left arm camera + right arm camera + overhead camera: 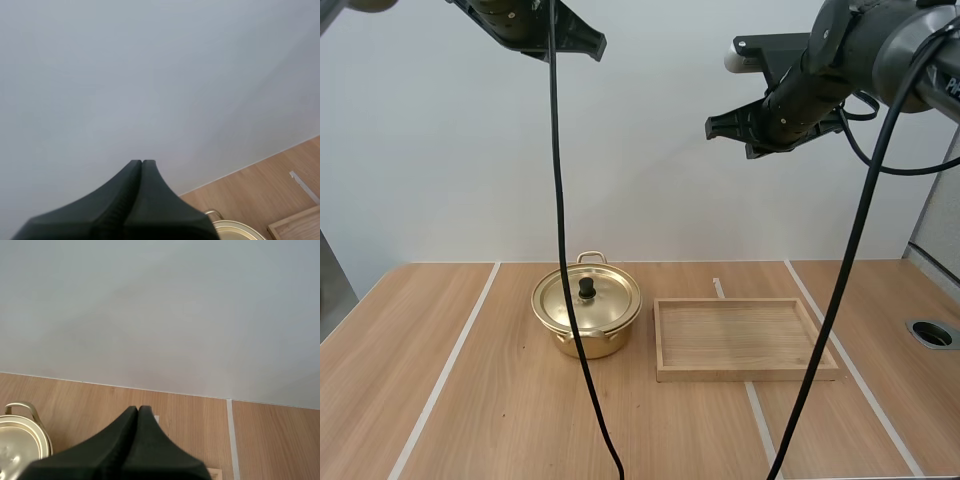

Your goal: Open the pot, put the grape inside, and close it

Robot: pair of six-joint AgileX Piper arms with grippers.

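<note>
**Both grippers raised and closed, pot lidded on table**

High view: the left gripper [596, 42] hangs high above the table [500, 420], its fingers pressed together into one dark wedge and holding nothing. The right gripper [712, 128] is also high up, off to the right and somewhat lower than the left, over the far side of the table. The gold pot [582, 338] sits near the table's middle with its lid [605, 305] on and a black knob [587, 288] on top (the lid looks seated flat). A wooden tray [745, 373] lies just beside the pot on its right, not touching it.

Left wrist view: the left gripper [142, 163] has its fingers pressed tight together with nothing between the tips. Beyond it are the rim of the lid [235, 231], one pot handle [212, 215], a corner of the tray [295, 226] and some bare table [260, 185].

Right wrist view: the right gripper [138, 409] is closed too, its tips meeting on nothing. The pot [20, 442] with its looped handle [22, 407] is well below it and off to one side, standing on the table [190, 415]
</note>
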